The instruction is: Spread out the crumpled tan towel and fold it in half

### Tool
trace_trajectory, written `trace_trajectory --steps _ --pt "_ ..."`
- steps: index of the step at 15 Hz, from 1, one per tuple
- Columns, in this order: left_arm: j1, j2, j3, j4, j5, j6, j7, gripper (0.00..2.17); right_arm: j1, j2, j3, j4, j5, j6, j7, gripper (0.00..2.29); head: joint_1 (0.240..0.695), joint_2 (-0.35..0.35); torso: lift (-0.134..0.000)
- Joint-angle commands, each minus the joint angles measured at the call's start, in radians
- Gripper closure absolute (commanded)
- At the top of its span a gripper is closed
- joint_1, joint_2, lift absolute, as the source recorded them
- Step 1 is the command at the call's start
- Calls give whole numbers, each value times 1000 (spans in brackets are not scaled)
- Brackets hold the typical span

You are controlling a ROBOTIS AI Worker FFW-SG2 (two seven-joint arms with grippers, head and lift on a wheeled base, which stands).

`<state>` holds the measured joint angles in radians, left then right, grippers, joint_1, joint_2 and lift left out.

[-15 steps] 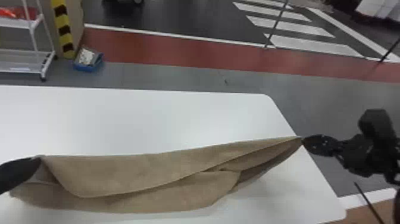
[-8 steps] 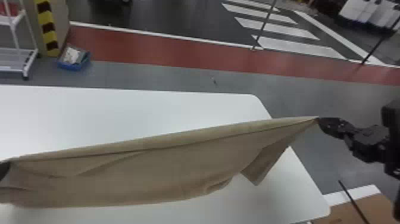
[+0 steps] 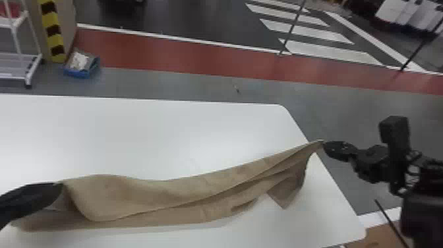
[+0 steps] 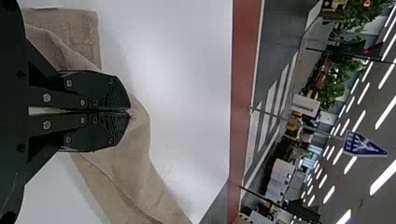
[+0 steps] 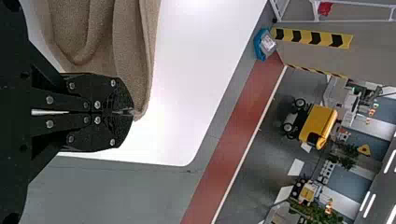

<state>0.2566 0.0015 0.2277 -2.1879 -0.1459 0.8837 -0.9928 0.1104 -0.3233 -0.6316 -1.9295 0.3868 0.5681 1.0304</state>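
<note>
Both grippers have come inward since the previous head view: the left gripper [image 3: 61, 185] has moved right and the right gripper [image 3: 323, 142] left and slightly nearer. Between them, the towel's [image 3: 138, 198] far edge, nearly straight half a second ago, now dips into a shallow curve and folds over near the left gripper.

I have the tan towel stretched crosswise over the near part of the white table [image 3: 148, 132], its right end drawn up into a narrow point past the table's right edge. It isn't folded in half; the cloth hangs in long creases, with a loose corner dangling toward the near side, a little left of the right gripper. I can't tell how much of its near edge rests on the table.

On the left wrist view, the left gripper [image 4: 130, 112] has its fingers pressed together with the towel's edge pinched at their tips. The right gripper [image 5: 133, 113] does likewise, its closed fingertips nipping a corner of the cloth.

Beyond the table I see a blue box [image 3: 82, 72] on the floor at far left, just beside a yellow-and-black striped panel [image 3: 52, 31], with a white rack [image 3: 16, 39] farther left.
</note>
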Motion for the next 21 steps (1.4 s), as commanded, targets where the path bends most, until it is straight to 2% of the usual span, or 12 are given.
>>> trace_trajectory --steps 1,2,4,5,7,8,12,14,16,17,18,21 --pt "-37 -4 -70 16 -9 -1 68 313 -8 1 10 12 7 20 0 1214 695 -350 -120" --pt "-63 -4 -100 20 -35 -1 99 174 -5 1 10 12 9 23 2 1214 695 -350 -120" --pt "-111 -4 -154 71 -115 -1 163 161 -3 1 10 18 9 20 2 1214 695 -350 -120" --pt "-128 -4 -176 108 -132 -19 206 161 -1 1 10 21 9 20 2 1214 695 -350 -120" --pt "-168 -4 -202 175 -185 -41 215 164 0 6 10 30 7 17 2 1214 695 -350 -120" --pt "-160 -4 -203 162 -216 -41 214 167 3 10 10 30 7 14 4 1214 695 -350 -120" --pt "-13 -4 -110 -93 -181 -44 221 157 11 10 4 52 7 -7 0 1214 695 -350 -120" --pt "70 -4 -62 -182 -141 -44 169 245 11 15 9 53 7 -7 -1 1214 695 -350 -120" --pt "116 -4 -19 -202 -69 -38 30 302 5 16 15 67 9 -17 -9 1214 695 -350 -120" --pt "135 -4 -4 -200 -20 -41 -21 329 2 16 23 72 9 -17 -15 1214 695 -350 -120" --pt "144 -4 -4 -194 -3 -41 -63 329 0 18 27 75 9 -17 -15 1214 695 -350 -120" --pt "131 -4 -50 -142 -38 -44 -81 329 0 23 30 73 14 -17 -15 1214 695 -350 -120"
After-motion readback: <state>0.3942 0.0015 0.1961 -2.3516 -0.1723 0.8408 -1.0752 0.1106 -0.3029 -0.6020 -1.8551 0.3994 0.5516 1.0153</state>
